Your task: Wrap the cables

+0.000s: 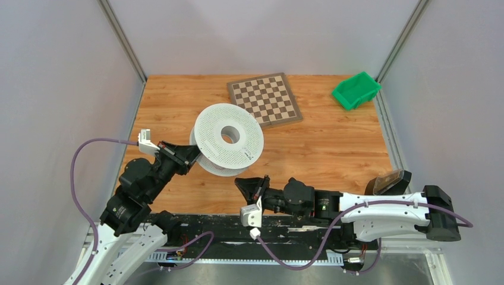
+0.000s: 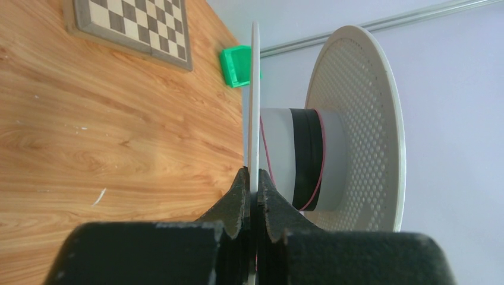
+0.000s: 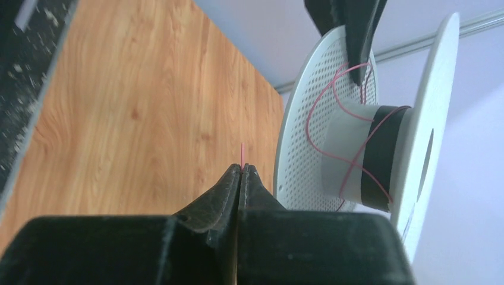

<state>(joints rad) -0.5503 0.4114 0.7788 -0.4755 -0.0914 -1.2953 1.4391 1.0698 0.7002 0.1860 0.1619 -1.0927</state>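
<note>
right pincer point(image 3: 241, 172): jaws fully together, nipped on the thin pink cable point(image 3: 242, 153); only a short tip pokes out past the fingertips.
cable beyond the jaws: slack loops on the hub point(image 3: 347, 136), just ahead and right of the tips. they cross each other and some lie against the inner flange face. the run from jaws to hub can't be traced.
spool point(image 1: 208, 127): just ahead of the right pincer, tilted. can't tell if it rests on the table point(image 3: 148, 107) or hangs from the left hold. black band point(image 3: 380, 154) round the hub, loops on and beside it.
left pincer point(image 2: 252, 178): clamped on the rim of one flange, thin edge between the fingers, on the far side of the spool from the right pincer.
further out: chessboard point(image 1: 264, 99) and green bin point(image 1: 355, 90), well beyond the spool, not in play.
step, my read: cable end is gripped, winding onto the hub comes next; nothing looks wound tight yet.
risk 1: the grip sits right at the cable end, so any tension may pull the tip out of the jaws.
risk 2: loops are slack; turning without tension could let them ride over a flange or knot.
risk 3: left hold is a thin rim pinch; side load from the cable may twist or tip the spool.
risk 4: right fingers are near the flange; a wide sweep may clip it.
</note>
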